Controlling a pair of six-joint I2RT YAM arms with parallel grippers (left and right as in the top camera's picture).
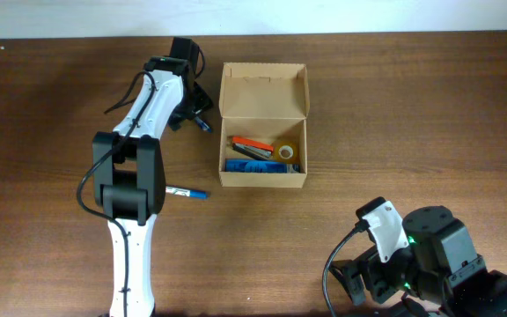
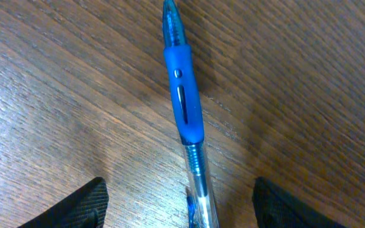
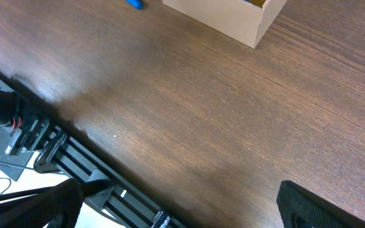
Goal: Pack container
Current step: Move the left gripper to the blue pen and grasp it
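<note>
The small tan-brown cardboard box (image 1: 262, 179) sits mid-way along the dark wooden table (image 1: 412, 106), toward its far edge. It is mouth up, its flap lid standing open on the far side, and its longer side runs left-right. Just left of it, the left gripper (image 2: 179, 202) holds its fingers apart astride a blue plastic pen (image 2: 182, 95). The right gripper (image 3: 182, 209) has its fingers spread wide.

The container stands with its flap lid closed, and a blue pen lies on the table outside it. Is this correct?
Not quite. The container has its flap lid open and folded back, not closed, as the overhead view shows. The rest is right: the blue pen lies on the table outside it.
</note>
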